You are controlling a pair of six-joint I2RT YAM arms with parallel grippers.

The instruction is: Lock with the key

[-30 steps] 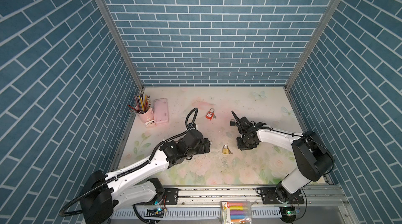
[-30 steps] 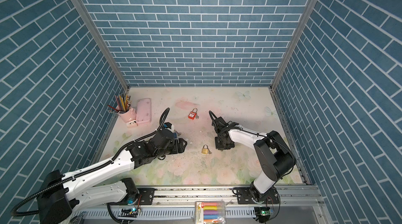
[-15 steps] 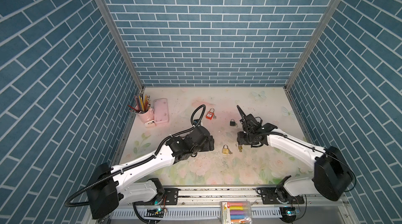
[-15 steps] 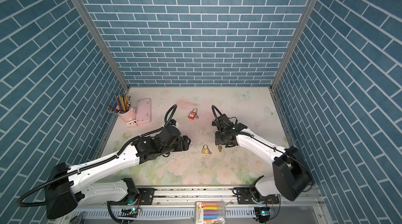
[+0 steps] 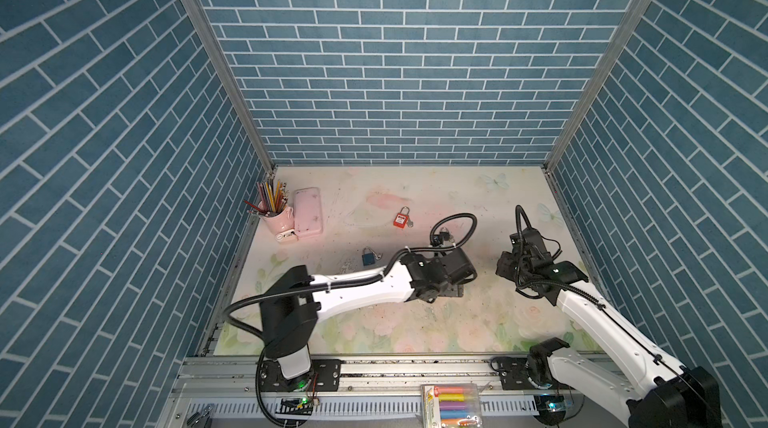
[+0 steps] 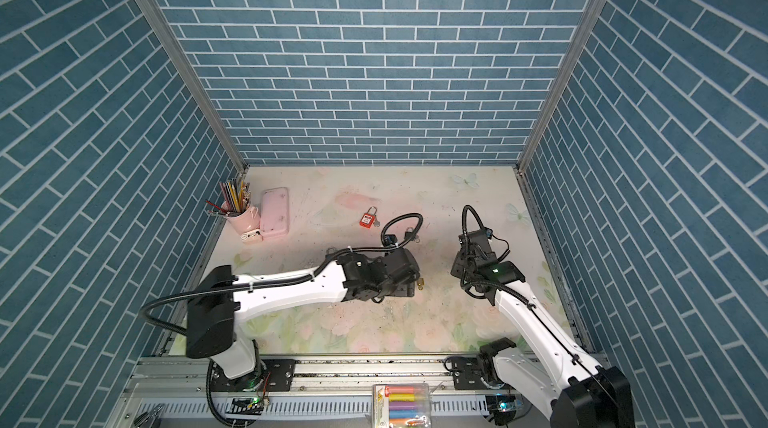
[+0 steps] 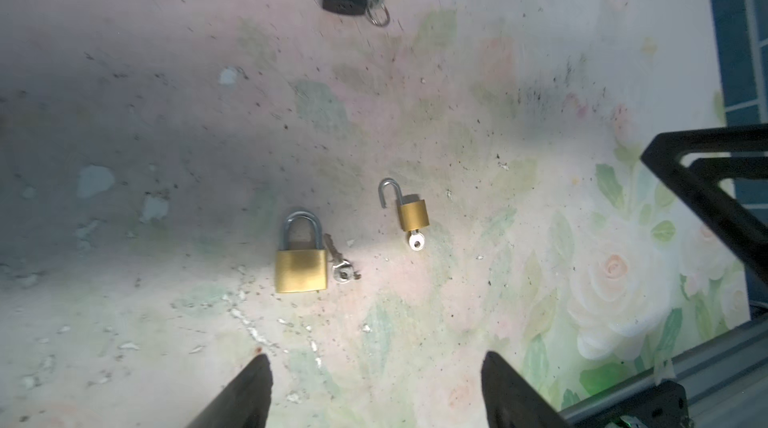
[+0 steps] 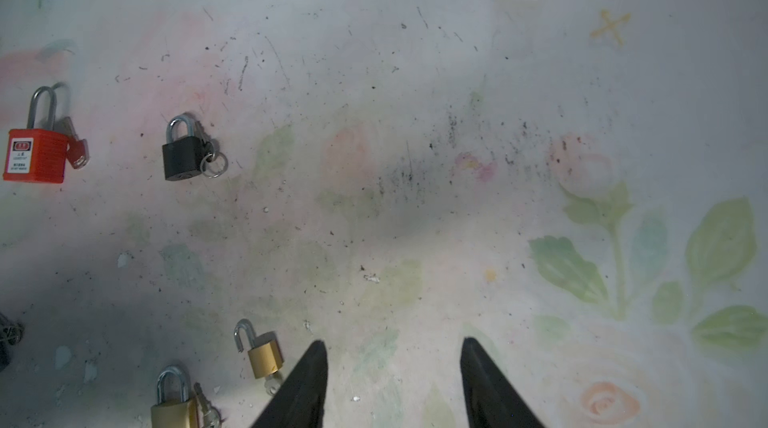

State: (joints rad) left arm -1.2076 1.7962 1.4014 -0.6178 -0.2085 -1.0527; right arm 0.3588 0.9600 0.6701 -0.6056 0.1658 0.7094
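A small brass padlock (image 7: 412, 214) lies on the floral mat with its shackle swung open and a silver key (image 7: 416, 242) in its keyhole. Beside it lies a bigger brass padlock (image 7: 300, 264), shackle shut, with loose keys (image 7: 343, 271) at its side. My left gripper (image 7: 376, 359) hovers over the mat just short of both, jaws wide open and empty. The small padlock (image 8: 264, 357) also shows in the right wrist view, just beside one fingertip of my right gripper (image 8: 392, 346), which is open and holds nothing. In both top views the left arm hides the bigger lock.
A black padlock (image 8: 183, 155) and a red padlock (image 8: 35, 153) lie farther back, each with keys. A blue padlock (image 5: 367, 257) lies behind the left arm. A pink pencil cup (image 5: 275, 216) and a pink case (image 5: 308, 217) stand at the back left.
My left arm has swung right, over the brass padlocks. My right gripper has opened, let go of the small padlock and drawn back to the right.
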